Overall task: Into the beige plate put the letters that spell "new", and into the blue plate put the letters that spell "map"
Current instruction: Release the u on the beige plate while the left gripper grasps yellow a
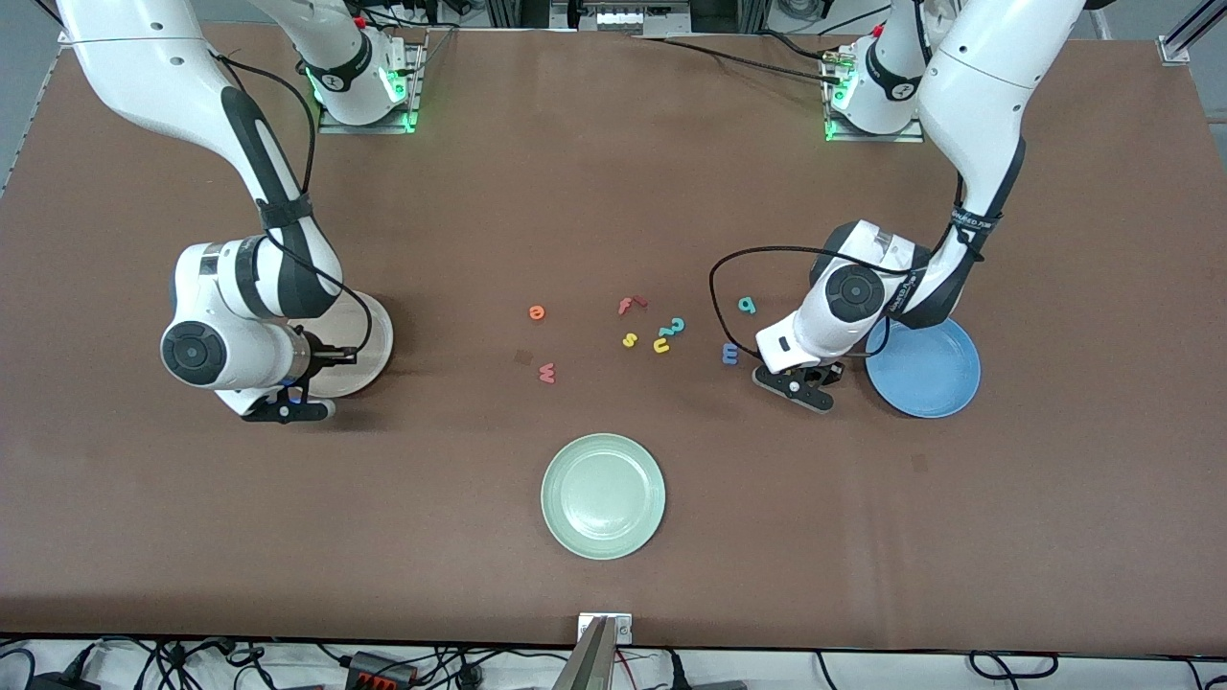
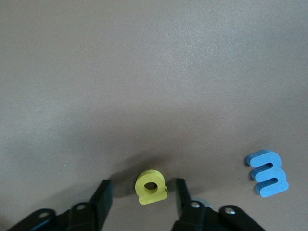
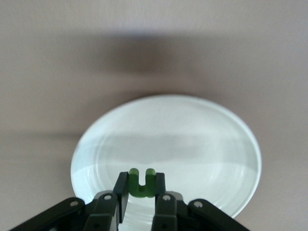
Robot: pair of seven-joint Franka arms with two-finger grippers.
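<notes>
My right gripper (image 3: 141,182) is shut on the green n (image 3: 141,184) and hangs over the beige plate (image 3: 202,139), which shows partly under that hand (image 1: 376,335). My left gripper (image 2: 143,186) is low at the table beside the blue plate (image 1: 925,372). It is open, one finger on each side of the yellow p (image 2: 151,187), with a gap on both sides. The blue m (image 2: 267,173) lies close by (image 1: 730,354). The teal a (image 1: 747,306) lies farther from the front camera than the m. The orange e (image 1: 537,312) and the salmon w (image 1: 547,373) lie mid-table.
A red f (image 1: 631,305), a teal 2-shaped piece (image 1: 676,327), a yellow s (image 1: 629,339) and a yellow u (image 1: 661,345) cluster mid-table. A pale green plate (image 1: 603,495) sits nearer the front camera than the letters.
</notes>
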